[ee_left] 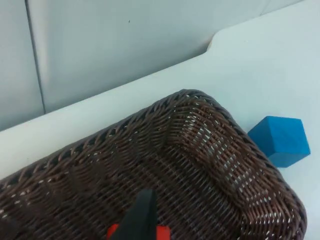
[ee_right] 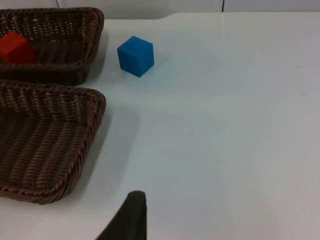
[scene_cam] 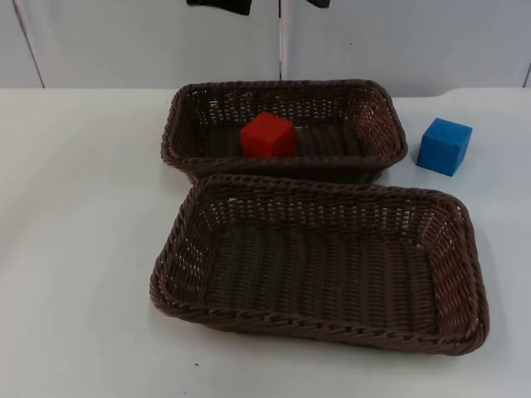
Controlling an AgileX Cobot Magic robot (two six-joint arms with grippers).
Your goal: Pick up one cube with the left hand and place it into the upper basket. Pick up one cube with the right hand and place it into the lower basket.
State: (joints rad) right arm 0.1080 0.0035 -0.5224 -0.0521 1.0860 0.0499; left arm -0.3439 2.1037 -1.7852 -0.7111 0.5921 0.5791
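White tabletop (scene_cam: 75,249) meets a grey wall. Red cube (scene_cam: 268,135) sits in the upper basket (scene_cam: 178,124) near the far edge; blue cube (scene_cam: 444,146) rests on the tabletop just beside that basket's right end. Lower basket (scene_cam: 465,274) lies nearer. Left gripper (ee_left: 140,220) hangs above the red cube, right gripper (ee_right: 130,220) over bare tabletop; the left one is open, but I cannot tell the right one's finger state.

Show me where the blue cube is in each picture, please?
Top view: the blue cube sits on the white table, right of the upper basket, outside it.
Left wrist view: the cube lies just past that basket's corner.
Right wrist view: the cube stands apart from the same basket.
Shared landmark: the upper basket, with the red cube inside.
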